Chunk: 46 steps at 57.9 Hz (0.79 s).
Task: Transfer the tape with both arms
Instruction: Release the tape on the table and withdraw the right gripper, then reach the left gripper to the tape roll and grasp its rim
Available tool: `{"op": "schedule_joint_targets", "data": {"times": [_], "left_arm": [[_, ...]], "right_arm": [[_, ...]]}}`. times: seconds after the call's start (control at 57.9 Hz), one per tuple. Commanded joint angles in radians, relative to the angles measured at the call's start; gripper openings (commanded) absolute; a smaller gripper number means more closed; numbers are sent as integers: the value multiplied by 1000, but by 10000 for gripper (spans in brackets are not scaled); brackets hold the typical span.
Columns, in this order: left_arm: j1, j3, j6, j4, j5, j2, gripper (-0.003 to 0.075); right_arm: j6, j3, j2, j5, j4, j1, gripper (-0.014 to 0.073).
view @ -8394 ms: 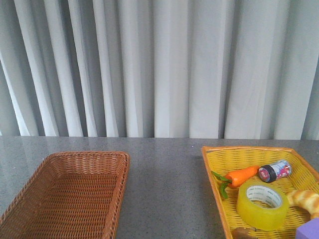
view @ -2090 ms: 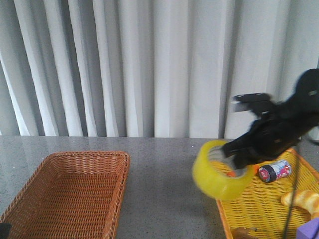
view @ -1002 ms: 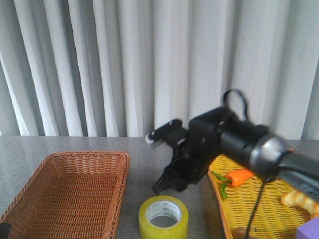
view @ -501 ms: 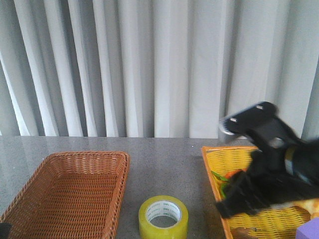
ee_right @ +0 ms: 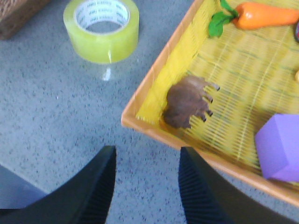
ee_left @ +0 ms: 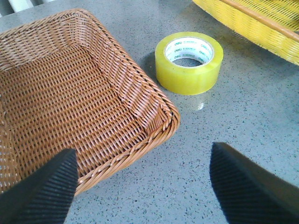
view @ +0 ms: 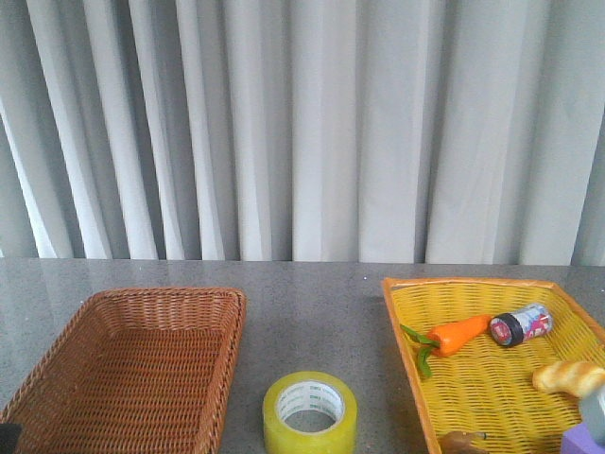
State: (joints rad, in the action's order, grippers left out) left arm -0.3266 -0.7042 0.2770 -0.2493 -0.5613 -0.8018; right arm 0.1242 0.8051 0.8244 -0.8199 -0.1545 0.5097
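Note:
The yellow tape roll lies flat on the grey table between the brown wicker basket and the yellow tray. It shows in the left wrist view and the right wrist view. My left gripper is open and empty, over the table by the wicker basket's corner, short of the tape. My right gripper is open and empty, over the table by the tray's edge. Only a bit of each arm shows in the front view.
The yellow tray holds a toy carrot, a small dark-lidded jar, a bread piece, a brown lump and a purple block. The wicker basket is empty. A white curtain hangs behind the table.
The right arm carried the tape out of the tray, set it on the table between the baskets, let go and pulled back to the edge of the front view. The tape stays still.

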Motion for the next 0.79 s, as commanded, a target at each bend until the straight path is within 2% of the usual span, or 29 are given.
{"op": "schedule_joint_targets", "data": {"times": [0.0, 0.363, 0.535, 0.777], "left_arm": [[-8, -34, -3, -19, 73, 1, 570], [-8, -50, 9, -17, 173, -29, 567], [-31, -177, 81, -18, 138, -157, 555], [-143, -427, 115, -15, 64, -430, 555]], "right_arm": [[1, -20, -45, 82, -14, -5, 327], [-3, -35, -100, 63, -14, -5, 327], [-3, -35, -100, 62, -14, -5, 327], [-3, -35, -100, 62, -14, -5, 327]]}}
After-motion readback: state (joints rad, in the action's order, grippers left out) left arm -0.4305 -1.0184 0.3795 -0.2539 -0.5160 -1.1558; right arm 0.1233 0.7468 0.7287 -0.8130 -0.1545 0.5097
